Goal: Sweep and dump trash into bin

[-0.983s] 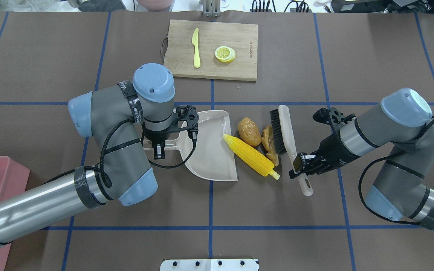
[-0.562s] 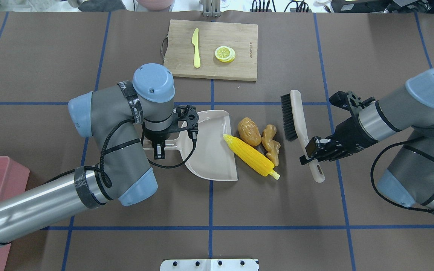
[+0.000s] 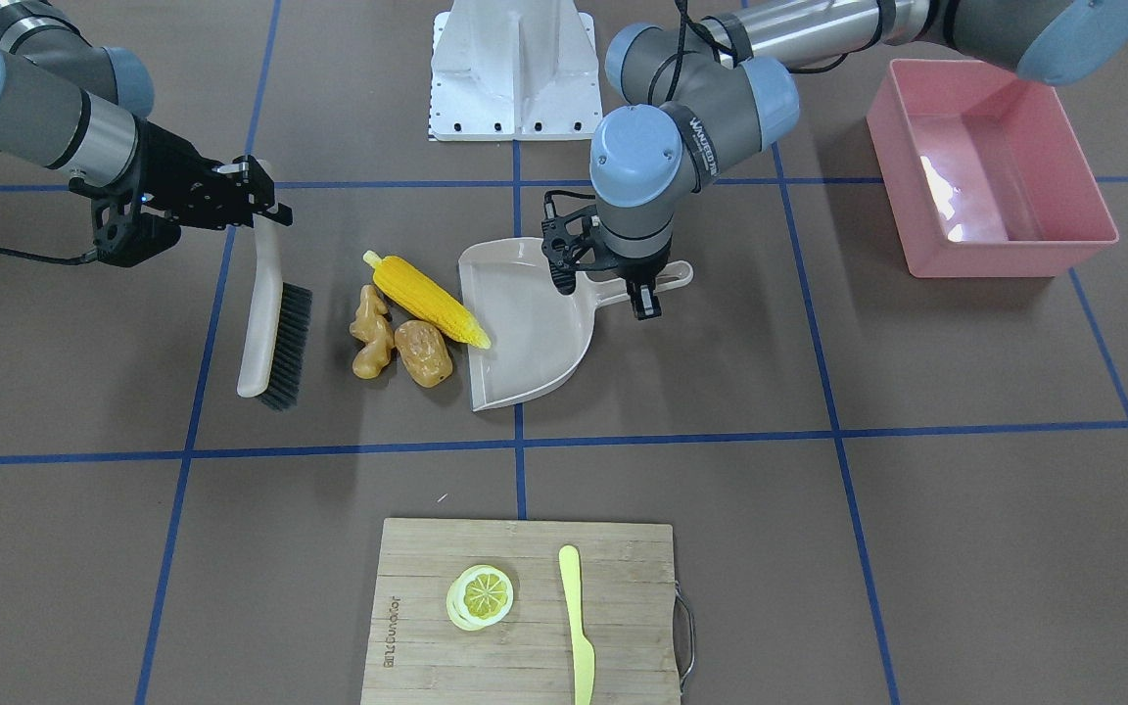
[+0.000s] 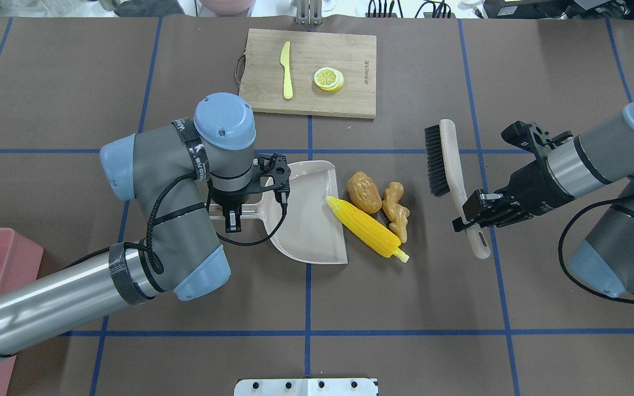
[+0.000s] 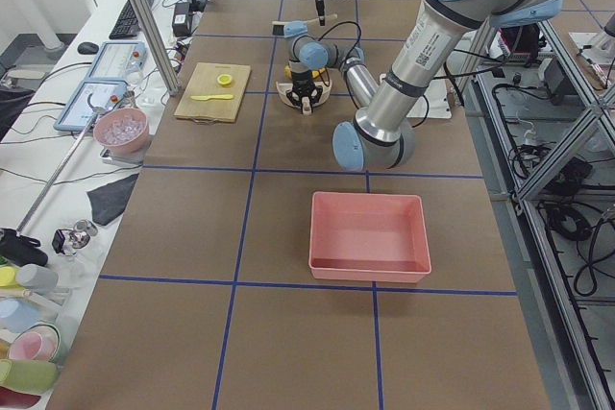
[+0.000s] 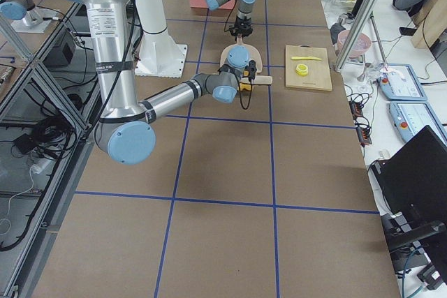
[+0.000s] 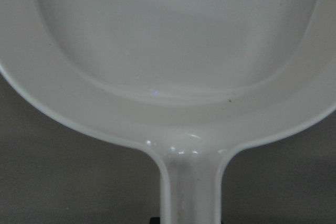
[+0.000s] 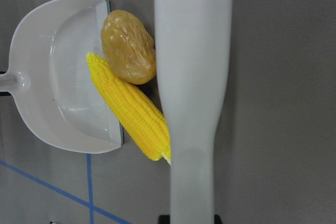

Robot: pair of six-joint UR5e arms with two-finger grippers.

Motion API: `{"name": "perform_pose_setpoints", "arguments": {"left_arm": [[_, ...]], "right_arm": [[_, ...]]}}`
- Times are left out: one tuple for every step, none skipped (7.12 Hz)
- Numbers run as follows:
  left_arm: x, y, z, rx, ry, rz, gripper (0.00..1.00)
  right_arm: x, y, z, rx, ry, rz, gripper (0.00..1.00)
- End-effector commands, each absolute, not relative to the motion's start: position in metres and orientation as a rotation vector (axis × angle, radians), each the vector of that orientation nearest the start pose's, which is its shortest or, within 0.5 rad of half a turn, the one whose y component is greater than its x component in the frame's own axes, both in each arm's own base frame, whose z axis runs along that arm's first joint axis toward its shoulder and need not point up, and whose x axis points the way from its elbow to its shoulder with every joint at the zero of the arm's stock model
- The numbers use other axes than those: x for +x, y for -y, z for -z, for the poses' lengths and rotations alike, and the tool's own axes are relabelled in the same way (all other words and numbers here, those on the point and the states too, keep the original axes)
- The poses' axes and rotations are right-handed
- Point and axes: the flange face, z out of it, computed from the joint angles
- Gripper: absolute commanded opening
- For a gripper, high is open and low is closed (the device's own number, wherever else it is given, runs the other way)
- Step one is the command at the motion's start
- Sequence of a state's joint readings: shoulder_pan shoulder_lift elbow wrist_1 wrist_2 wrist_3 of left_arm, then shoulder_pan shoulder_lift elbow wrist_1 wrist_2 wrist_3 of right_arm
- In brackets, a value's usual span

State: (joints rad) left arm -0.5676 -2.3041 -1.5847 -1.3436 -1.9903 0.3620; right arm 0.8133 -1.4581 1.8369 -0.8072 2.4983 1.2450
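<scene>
**Trash (image 3: 425,354) at the dustpan's lip, bin far off on the robot's left**

Nearest the robot, the pink bin (image 3: 1005,257) sits on its left side, well apart from the trash. Further out, the left gripper (image 4: 231,215) is clenched on the handle of the beige dustpan (image 4: 306,220). The dustpan lies on the table (image 4: 405,308) with its open edge toward the robot's right. The yellow corn cob (image 4: 367,228) lies slantwise at that edge, its pointed end over the lip. The brown potato (image 4: 364,192) touches the corn cob on its far side, just beside the lip. The tan ginger root (image 4: 395,210) lies right of the potato and close to the corn cob. Right of these, apart from the ginger root, the right gripper (image 4: 474,215) grasps the handle of a brush (image 4: 452,159), its black bristles facing the trash. Whether the brush touches the table I cannot tell. Farthest out, a wooden cutting board (image 4: 350,93) carries a pale yellow knife (image 4: 287,71) and a lemon slice (image 4: 328,78).
</scene>
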Motion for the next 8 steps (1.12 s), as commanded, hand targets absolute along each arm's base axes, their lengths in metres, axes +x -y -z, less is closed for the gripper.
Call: {"name": "perform_pose_setpoints", "arguments": {"left_arm": [[0.544, 0.457, -0.241, 0.391, -0.601, -1.421, 0.00], [0.544, 0.457, -0.241, 0.389, -0.602, -1.421, 0.00], [0.544, 0.457, -0.241, 0.391, -0.601, -1.421, 0.00], [0.544, 0.457, -0.241, 0.391, -0.601, -1.421, 0.00], [0.544, 0.457, -0.241, 0.390, -0.603, -1.421, 0.00], [0.544, 0.457, -0.242, 0.389, -0.601, -1.421, 0.00], [0.544, 0.456, -0.242, 0.389, -0.602, -1.421, 0.00], [0.544, 0.456, -0.242, 0.388, -0.602, -1.421, 0.00]], "right_arm": [[-0.289, 0.413, -0.372, -0.126, 1.338, 0.146, 0.00], [-0.273, 0.422, -0.371, -0.130, 1.351, 0.135, 0.00], [-0.262, 0.425, -0.366, -0.108, 1.360, 0.128, 0.00], [-0.256, 0.428, -0.365, -0.084, 1.366, 0.140, 0.00], [-0.263, 0.430, -0.353, -0.016, 1.403, 0.232, 0.00], [-0.262, 0.425, -0.354, -0.076, 1.415, 0.231, 0.00], [-0.267, 0.425, -0.347, -0.108, 1.419, 0.209, 0.00], [-0.261, 0.422, -0.360, -0.104, 1.394, 0.121, 0.00]]}}
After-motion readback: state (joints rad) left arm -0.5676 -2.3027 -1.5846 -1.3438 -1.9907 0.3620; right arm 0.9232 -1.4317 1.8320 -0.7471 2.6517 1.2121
